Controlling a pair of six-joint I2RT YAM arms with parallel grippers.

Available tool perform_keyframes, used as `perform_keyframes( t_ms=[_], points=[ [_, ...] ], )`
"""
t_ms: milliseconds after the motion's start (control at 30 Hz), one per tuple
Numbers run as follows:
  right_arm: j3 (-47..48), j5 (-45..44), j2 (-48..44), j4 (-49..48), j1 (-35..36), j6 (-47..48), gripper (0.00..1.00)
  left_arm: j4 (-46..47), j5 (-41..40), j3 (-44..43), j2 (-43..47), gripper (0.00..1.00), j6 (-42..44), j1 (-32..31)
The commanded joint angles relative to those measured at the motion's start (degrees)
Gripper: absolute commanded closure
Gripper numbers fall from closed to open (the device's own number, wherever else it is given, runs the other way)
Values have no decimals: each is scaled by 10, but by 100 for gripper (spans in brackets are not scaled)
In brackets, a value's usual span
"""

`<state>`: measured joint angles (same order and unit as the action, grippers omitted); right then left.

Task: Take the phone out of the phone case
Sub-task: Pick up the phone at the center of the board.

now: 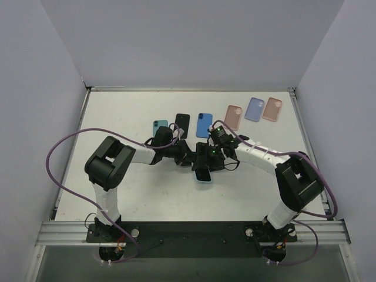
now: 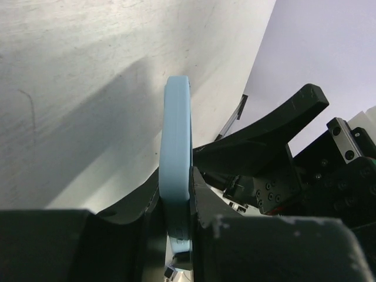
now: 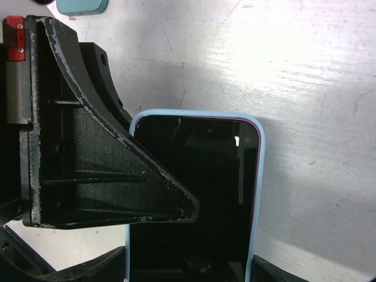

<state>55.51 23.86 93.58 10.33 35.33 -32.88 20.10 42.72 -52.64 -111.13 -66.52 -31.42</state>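
Observation:
A phone with a black screen sits in a light-blue case, held just above the table centre. My left gripper is shut on it across front and back; in the left wrist view the case stands edge-on between the fingers of this gripper. One left finger lies over the screen. My right gripper is at the phone's near end, and its fingers touch the case's two long edges at the bottom of the right wrist view.
Behind the grippers lie a teal phone, a black phone and a blue phone. Further right lie three empty cases: pink, lavender and salmon. White walls enclose the table.

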Motion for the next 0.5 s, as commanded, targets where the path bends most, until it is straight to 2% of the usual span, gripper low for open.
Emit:
perform_keyframes(
  t_ms=[0, 33, 67, 100, 167, 200, 233, 300, 333, 400, 433, 467],
  points=[
    [37, 4, -59, 35, 2, 11, 44, 50, 15, -27, 12, 100, -12, 0],
    [40, -1, -68, 40, -1, 12, 33, 59, 17, -27, 17, 100, -19, 0],
    [40, -7, -86, 44, -6, 12, 16, 67, 18, -26, 30, 100, -23, 2],
    [40, -29, -96, 58, -8, 11, 8, 78, 18, -20, 36, 100, -28, 8],
    [46, -38, -121, 78, -20, 4, 0, 159, 29, -6, 58, 100, -66, 16],
    [43, -36, -132, 82, -24, -1, 0, 204, 32, 19, 64, 100, -117, 26],
    [39, -37, -144, 80, -27, -7, 0, 309, 32, 33, 68, 100, -149, 32],
    [21, -28, -182, 59, -39, -37, 0, 420, 29, 62, 62, 100, -241, 43],
    [10, -13, -196, 45, -44, -50, 0, 519, 25, 68, 55, 100, -272, 53],
    [-21, 11, -229, -4, -61, -90, 0, 614, 16, 76, 32, 100, -357, 65],
    [-33, 35, -240, -21, -66, -104, 0, 696, 3, 78, 23, 100, -382, 73],
    [-44, 45, -261, -62, -71, -118, 0, 729, -4, 77, 11, 100, -402, 79]
  ],
)
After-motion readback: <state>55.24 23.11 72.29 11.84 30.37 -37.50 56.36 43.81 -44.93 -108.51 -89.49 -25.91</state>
